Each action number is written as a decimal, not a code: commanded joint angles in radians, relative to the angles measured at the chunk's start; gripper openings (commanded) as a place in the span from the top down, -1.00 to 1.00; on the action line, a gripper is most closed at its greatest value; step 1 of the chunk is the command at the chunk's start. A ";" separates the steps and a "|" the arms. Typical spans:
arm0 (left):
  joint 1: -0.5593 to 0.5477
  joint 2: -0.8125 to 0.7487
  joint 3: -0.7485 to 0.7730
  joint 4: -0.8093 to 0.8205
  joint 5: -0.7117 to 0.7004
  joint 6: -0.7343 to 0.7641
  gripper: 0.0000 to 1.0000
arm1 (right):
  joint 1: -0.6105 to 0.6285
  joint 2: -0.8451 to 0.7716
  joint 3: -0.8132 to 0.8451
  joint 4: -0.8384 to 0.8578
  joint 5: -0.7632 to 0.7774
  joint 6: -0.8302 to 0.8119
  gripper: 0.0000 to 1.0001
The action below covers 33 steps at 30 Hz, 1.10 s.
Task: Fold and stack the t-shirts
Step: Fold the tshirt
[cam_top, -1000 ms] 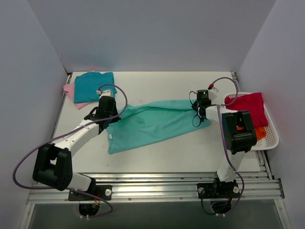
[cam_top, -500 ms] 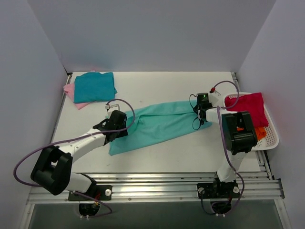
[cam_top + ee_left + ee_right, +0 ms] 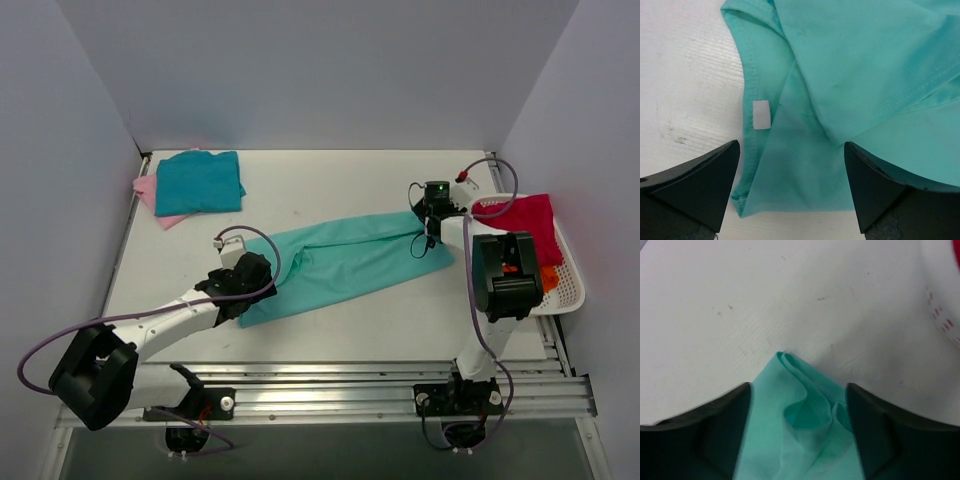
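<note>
— What has moved?
— The left gripper (image 3: pixel 792 155) has pulled nearer, leaving the mint-green soft cloth t-shirt (image 3: pixel 340 262) a narrow band across the white table (image 3: pixel 330 185). Its jaws are spread wide over the hem.
— The right gripper (image 3: pixel 797 390)?
— Parted, with the bunched corner loose between them.

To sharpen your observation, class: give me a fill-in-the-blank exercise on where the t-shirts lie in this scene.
The teal t-shirt lies on the ____ one.
The crimson t-shirt lies in the white ____.
The left end effector, over the mint t-shirt, is ____.
Missing: pink; basket; open.
</note>
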<state>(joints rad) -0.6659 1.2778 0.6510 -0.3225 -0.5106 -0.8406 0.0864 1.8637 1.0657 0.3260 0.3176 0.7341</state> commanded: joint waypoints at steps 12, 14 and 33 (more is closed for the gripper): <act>-0.003 0.080 0.001 0.128 -0.101 -0.072 -0.88 | -0.019 -0.032 0.046 -0.059 0.054 0.007 -1.00; 0.000 0.107 0.009 0.143 -0.101 -0.071 -0.88 | -0.019 -0.049 0.046 -0.058 0.046 0.007 -0.99; 0.210 0.513 0.353 0.240 -0.040 0.150 0.95 | -0.019 -0.098 0.048 0.008 -0.011 0.016 -0.98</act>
<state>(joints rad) -0.4847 1.7309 0.8917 -0.0628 -0.5606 -0.7910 0.0715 1.8084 1.0775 0.3065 0.3130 0.7372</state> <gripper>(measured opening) 0.054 0.991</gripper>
